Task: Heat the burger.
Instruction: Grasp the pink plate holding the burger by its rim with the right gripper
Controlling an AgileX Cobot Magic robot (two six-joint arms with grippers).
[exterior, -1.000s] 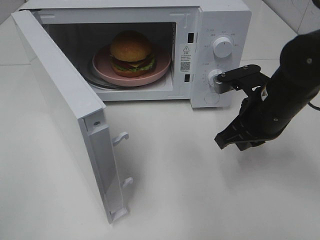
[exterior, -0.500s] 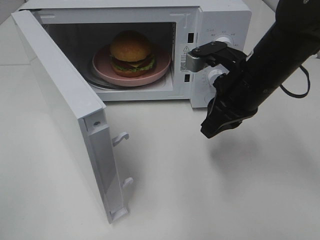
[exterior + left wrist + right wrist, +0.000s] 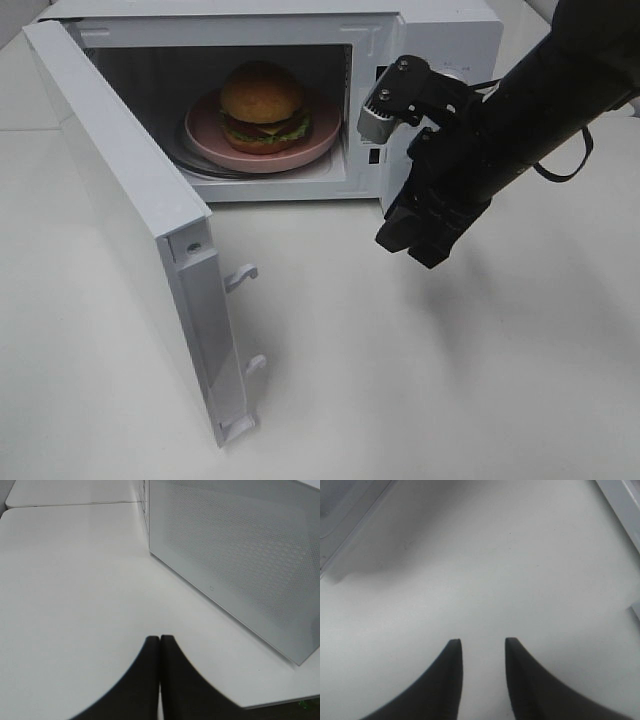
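Note:
The burger [image 3: 262, 105], with a golden bun, lettuce and a dark patty, sits on a pink plate [image 3: 203, 133] inside the white microwave [image 3: 440, 28]. The microwave door [image 3: 120, 200] stands wide open to the left. My right gripper [image 3: 412, 240] hangs over the table in front of the control panel, pointing down and to the left. In the right wrist view my right gripper [image 3: 482, 642] is open, with a small gap and nothing between the fingers. My left gripper [image 3: 160, 638] is shut and empty, high over the table beside the door's mesh panel [image 3: 240, 555].
The right arm [image 3: 520, 110] covers the microwave's knobs. Door latch hooks [image 3: 242, 275] stick out from the door's edge toward the table's middle. White tabletop [image 3: 400, 380] lies in front of the microwave.
The right arm has swung left and upward, from beside the lower knob to in front of the control panel. Its jaws have parted. The burger and door have not moved.

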